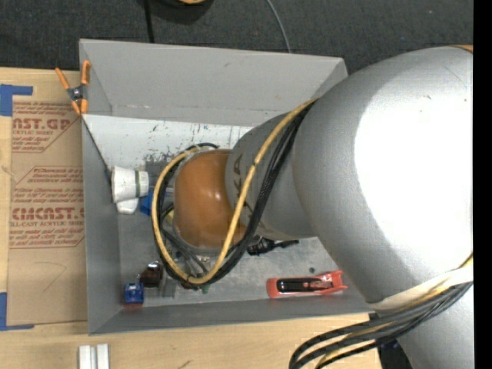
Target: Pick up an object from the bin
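Grey bin [104, 298], arm [369, 191] from right, orange-covered wrist [200, 206] low over centre

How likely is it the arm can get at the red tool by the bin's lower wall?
Probably yes. The red tool lies alone on bare floor with nothing on it, and the arm reaches down just beside it, though the close wall of the bin may crowd it.

Red "CAST.GP" on cardboard [42, 283]
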`<action>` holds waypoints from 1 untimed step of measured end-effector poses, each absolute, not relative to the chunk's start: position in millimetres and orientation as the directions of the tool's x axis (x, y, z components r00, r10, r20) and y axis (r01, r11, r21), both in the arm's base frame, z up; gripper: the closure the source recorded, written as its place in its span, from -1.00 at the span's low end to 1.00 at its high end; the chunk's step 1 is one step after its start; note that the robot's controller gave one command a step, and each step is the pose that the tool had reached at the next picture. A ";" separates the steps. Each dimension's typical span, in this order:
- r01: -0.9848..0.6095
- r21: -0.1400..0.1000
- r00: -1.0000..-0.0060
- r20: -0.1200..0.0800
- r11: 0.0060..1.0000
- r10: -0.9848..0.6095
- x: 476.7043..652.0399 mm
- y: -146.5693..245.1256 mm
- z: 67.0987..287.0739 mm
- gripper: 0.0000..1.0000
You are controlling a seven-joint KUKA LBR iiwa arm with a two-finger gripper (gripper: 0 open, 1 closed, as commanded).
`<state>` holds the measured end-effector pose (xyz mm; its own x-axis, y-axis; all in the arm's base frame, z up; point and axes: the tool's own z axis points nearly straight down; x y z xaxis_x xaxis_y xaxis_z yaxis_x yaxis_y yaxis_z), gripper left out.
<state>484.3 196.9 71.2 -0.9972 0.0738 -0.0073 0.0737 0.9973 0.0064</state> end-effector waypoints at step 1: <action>0.074 0.005 -0.997 -0.004 0.997 0.074 483.1 196.5 75.0 1.00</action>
